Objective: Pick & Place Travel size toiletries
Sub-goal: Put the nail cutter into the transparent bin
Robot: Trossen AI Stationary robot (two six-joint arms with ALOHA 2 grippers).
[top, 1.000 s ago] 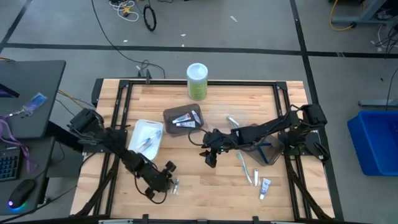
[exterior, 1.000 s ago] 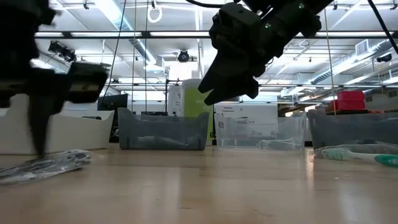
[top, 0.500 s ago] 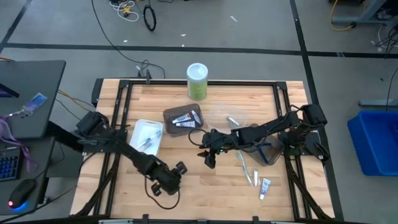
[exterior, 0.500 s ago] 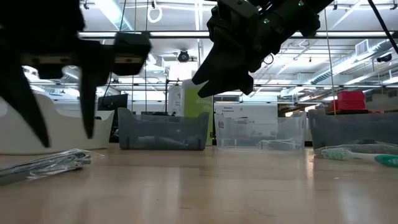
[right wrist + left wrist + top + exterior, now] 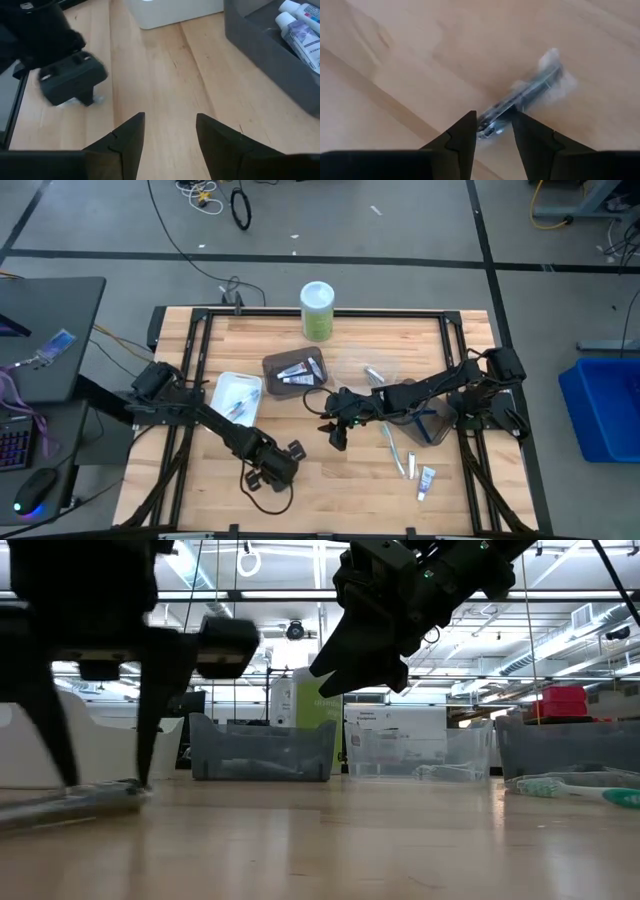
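Seen from above, the left gripper [image 5: 283,473] sits low over the front-middle of the table, fingers [image 5: 465,140] apart and straddling a slim packaged razor [image 5: 520,102] lying flat on the wood. In the left wrist view we see the item's near end right btwn the two finger tips; whether they touch it we cannot tell. In the low view the same gripper [image 5: 105,785] has its tips down at the tabletop, w/ the wrapped item [image 5: 70,802] beside them.

The right gripper [image 5: 337,435] hangs above mid-table, clear of the surface, jaws apart and nothing in them; the right wrist view shows bare wood btwn its fingers [image 5: 127,137].

Other toiletries: white tubes [image 5: 297,371] in the dark tray [image 5: 272,364], also seen in the right wrist view [image 5: 305,37]; items in the white tray [image 5: 238,388] to its left; a small packet [image 5: 374,375] in the clear tray [image 5: 345,366]; a toothbrush, a short slim packet and a tube [image 5: 426,478] loose on the wood at front right. A second dark tray [image 5: 432,426] sits near the right arm. The green canister [image 5: 317,310] stands at the back edge.
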